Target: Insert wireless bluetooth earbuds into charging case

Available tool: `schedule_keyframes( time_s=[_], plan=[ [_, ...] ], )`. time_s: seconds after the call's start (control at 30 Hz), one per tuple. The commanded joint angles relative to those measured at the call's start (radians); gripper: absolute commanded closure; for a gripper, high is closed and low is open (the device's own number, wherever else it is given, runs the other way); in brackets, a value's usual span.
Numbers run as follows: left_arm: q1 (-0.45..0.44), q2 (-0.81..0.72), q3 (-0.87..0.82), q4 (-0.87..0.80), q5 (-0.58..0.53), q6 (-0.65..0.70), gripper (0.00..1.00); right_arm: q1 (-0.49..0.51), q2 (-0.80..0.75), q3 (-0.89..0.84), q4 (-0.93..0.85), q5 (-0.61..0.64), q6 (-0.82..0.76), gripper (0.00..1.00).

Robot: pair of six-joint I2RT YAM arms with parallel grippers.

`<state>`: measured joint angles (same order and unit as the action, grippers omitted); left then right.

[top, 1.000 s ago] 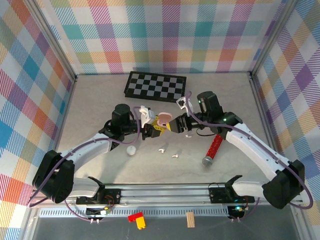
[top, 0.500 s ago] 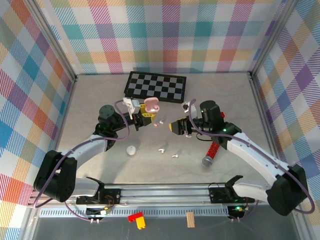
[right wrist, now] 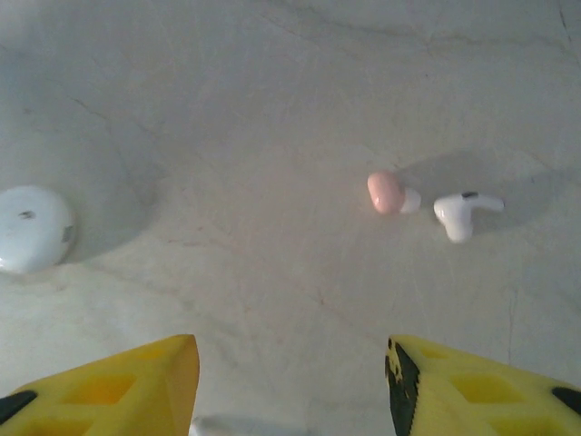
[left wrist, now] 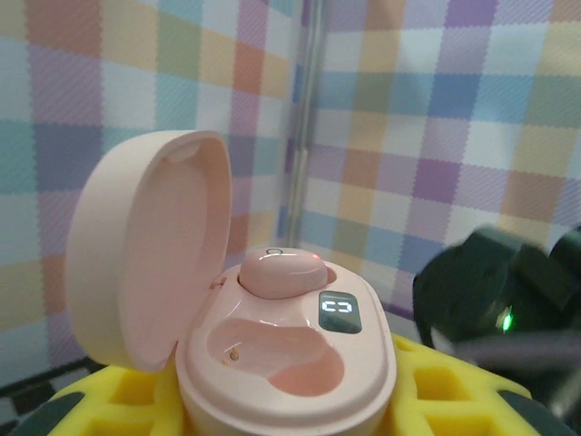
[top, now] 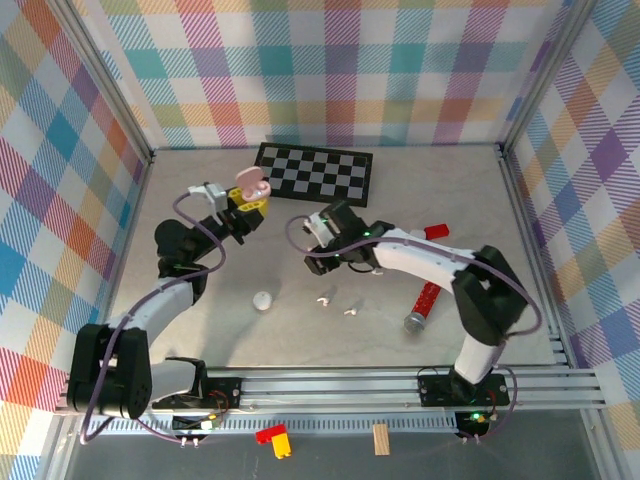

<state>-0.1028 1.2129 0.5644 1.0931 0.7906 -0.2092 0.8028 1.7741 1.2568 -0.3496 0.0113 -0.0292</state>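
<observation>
left pincer (top: 245,195), seen from above, was clenched on a smooth pink case (top: 251,186) with its lid swung up. it was held near the front left corner of the checkerboard (top: 312,172). right pincer (top: 318,262) hung over the middle of the matte grey table (top: 200,330); from above its jaws were too small to read. just nearer than it lay loose earbuds (top: 324,298), tiny and glossy. a round white case (top: 262,301) sat nearer and to its left, and a red-handled tool (top: 425,298) well off to its right. bare tabletop spread around all of them.

from the left wrist, the pebble-shaped case sat gripped between blocky yellow pads (left wrist: 118,400), lid tilted back on the left. a seated earbud (left wrist: 280,272), pink and rounded, filled the farther socket; the nearer socket was a smooth hollow.

from the right wrist, the yellow fingers (right wrist: 118,381) stood apart, released, with only table between them. ahead and to the right lay a pink earbud (right wrist: 386,193), just beside a stemmed white earbud (right wrist: 463,213). the white case lay ahead-left at the frame edge, across open, faintly veined surface.
</observation>
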Motion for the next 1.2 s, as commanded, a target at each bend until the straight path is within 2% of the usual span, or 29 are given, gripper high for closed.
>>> schedule_keyframes(
  time_s=[0.0, 0.1, 0.3, 0.67, 1.17],
  plan=[
    [0.033, -0.072, -0.011, -0.039, -0.029, 0.032, 0.66, 0.04, 0.113, 0.116, -0.101, 0.186, -0.132, 0.44],
    [0.046, -0.105, -0.008, -0.093, -0.035, 0.053, 0.66, 0.065, 0.219, 0.223, -0.151, 0.276, -0.155, 0.46],
    [0.051, -0.154, -0.008, -0.154, -0.039, 0.072, 0.66, 0.067, 0.365, 0.413, -0.27, 0.355, -0.139, 0.5],
    [0.051, -0.184, -0.006, -0.199, -0.04, 0.096, 0.66, 0.067, 0.51, 0.649, -0.434, 0.37, -0.132, 0.6],
    [0.051, -0.199, 0.002, -0.207, -0.014, 0.094, 0.66, 0.062, 0.585, 0.74, -0.493, 0.389, -0.142, 0.66]
  ],
)
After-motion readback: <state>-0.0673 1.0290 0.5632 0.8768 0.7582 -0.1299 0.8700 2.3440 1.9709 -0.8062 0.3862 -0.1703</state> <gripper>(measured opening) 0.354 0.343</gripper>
